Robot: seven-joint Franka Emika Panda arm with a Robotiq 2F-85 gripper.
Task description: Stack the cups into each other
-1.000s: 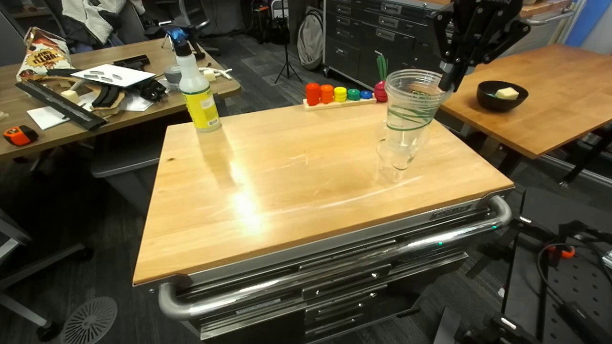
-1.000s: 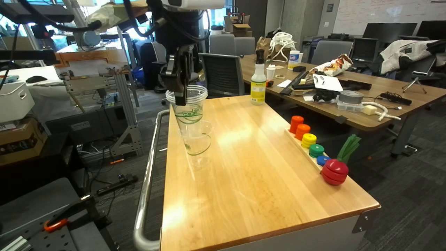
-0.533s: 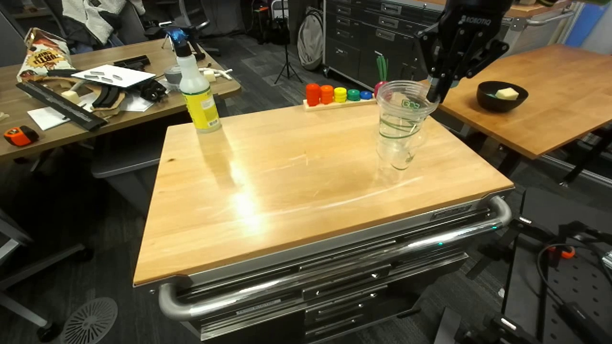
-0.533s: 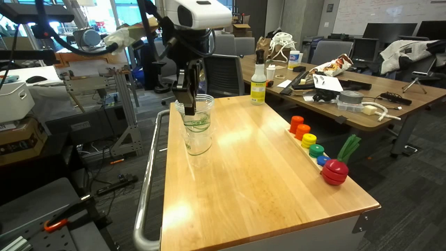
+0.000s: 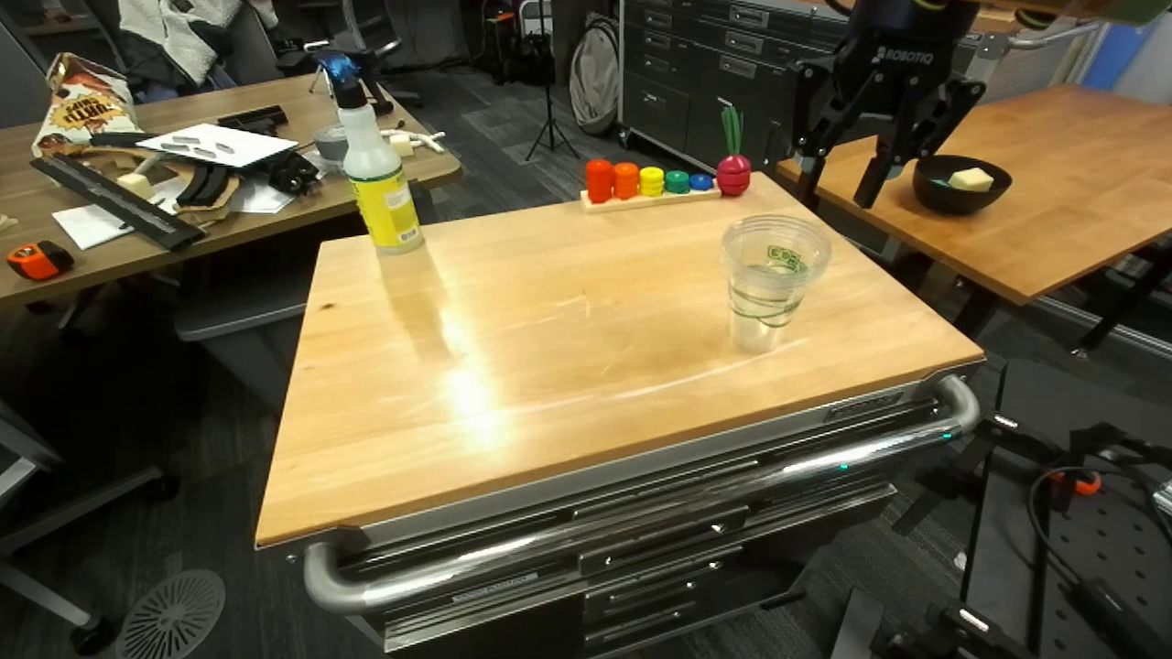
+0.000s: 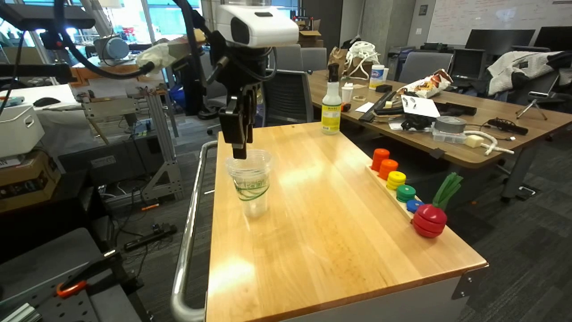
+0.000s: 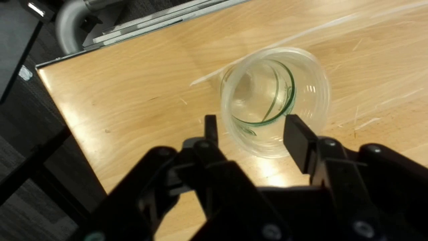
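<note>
The clear plastic cups stand upright as one nested stack on the wooden cart top, with rims close together; they show in both exterior views (image 5: 774, 275) (image 6: 251, 183) and in the wrist view (image 7: 274, 100). Green print shows through their walls. I cannot tell how many are nested. My gripper (image 5: 837, 188) is open and empty, above the stack's rim, its two fingers apart. In an exterior view it shows side-on (image 6: 241, 150), with a fingertip in front of the rim. In the wrist view the open fingers (image 7: 252, 129) hide part of the near rim.
A yellow-labelled spray bottle (image 5: 389, 206) stands at the cart top's far corner. A peg toy with coloured rings (image 5: 650, 188) and a red radish toy (image 5: 733, 174) stand along one edge. A metal handle (image 6: 190, 237) runs along the cart. A black bowl (image 5: 957, 197) is on another table.
The held, tilted cup went down into the standing cup and now stands upright with it. My gripper was shut on its rim; now it is open and apart from it.
</note>
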